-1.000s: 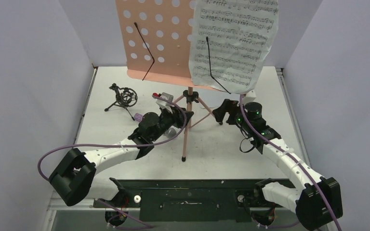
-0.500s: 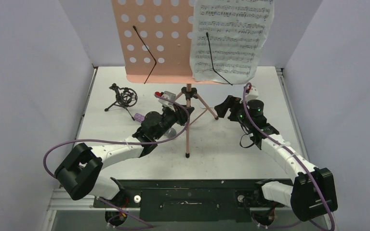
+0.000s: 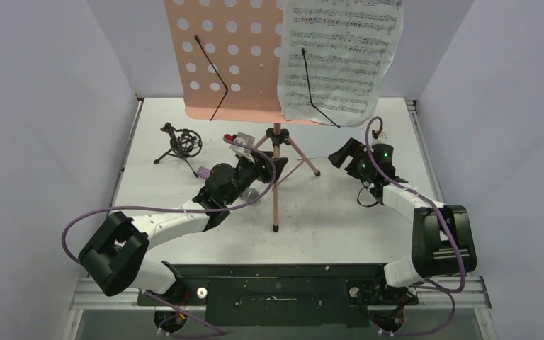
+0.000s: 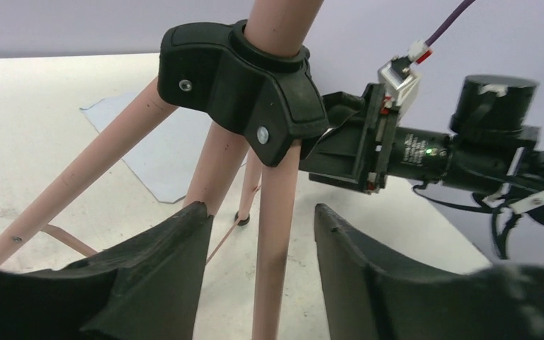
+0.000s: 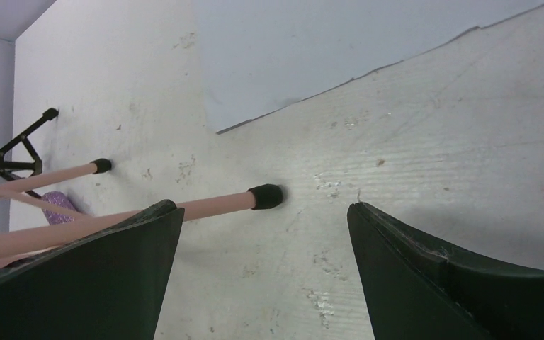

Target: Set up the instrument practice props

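Your left gripper (image 4: 261, 211) had its jaws parted to a middling width. They straddled the near leg of the pink tripod music stand (image 3: 276, 205), just below the black plastic hub (image 4: 244, 78). I could not see either jaw touching the tube. Your right gripper (image 5: 263, 207) hung low over the white bench (image 3: 340, 212), jaws wide and empty, aimed at the black rubber foot (image 5: 265, 195) of the stand's right-hand leg.

The stand stood upright mid-bench with its perforated desk (image 3: 255, 106) raised toward the far side. One white sheet-music page (image 3: 340, 57) rested on the right half of the desk behind a black wire retainer (image 3: 307, 78). A second pale page (image 5: 326, 49) lay flat on the bench behind the legs. The purple glitter microphone (image 5: 60, 205) lay left of the stand, mostly hidden under your left arm. The small black tripod mic holder (image 3: 180, 144) stood at the far left.

You should have expected the stand to be light but top-heavy, so it would tip at a sideways nudge. Its thin painted tubes looked slick, so the firmest hold was probably close under the hub, where the legs join. The flat page was likely limp and hard to lift, and best taken by a corner. The microphone would probably roll, so you would have gripped it across the barrel.
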Robot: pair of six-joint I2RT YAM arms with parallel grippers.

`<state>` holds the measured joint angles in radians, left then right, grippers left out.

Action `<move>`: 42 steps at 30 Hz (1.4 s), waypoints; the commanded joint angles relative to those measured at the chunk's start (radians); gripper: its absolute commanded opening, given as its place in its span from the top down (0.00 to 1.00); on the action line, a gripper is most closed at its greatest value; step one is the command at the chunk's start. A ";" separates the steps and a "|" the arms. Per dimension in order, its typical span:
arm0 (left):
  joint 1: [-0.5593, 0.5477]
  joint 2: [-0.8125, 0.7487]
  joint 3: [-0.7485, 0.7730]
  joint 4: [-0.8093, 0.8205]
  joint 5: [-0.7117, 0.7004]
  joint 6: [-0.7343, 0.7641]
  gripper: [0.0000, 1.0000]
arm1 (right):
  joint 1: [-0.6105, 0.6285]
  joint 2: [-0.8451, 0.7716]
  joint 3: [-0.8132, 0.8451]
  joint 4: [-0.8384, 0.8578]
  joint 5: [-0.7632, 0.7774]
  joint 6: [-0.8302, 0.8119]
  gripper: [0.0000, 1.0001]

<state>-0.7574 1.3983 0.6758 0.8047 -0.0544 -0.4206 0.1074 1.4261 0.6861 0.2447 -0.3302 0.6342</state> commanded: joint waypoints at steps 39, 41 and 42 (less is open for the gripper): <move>0.007 -0.726 -0.403 -0.300 -0.022 -0.069 0.16 | 0.118 0.937 1.112 -0.770 0.392 -0.263 0.06; 0.008 -0.751 -0.413 -0.315 -0.025 -0.070 0.16 | 0.103 0.935 1.099 -0.789 0.399 -0.261 0.06; 0.007 -0.759 -0.418 -0.319 -0.025 -0.074 0.16 | 0.093 0.930 1.083 -0.789 0.392 -0.254 0.06</move>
<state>-0.7509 0.6819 0.2676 0.5072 -0.0593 -0.4755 0.2455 2.3215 1.8175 -0.3649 -0.0051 0.3851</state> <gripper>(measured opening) 0.843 0.940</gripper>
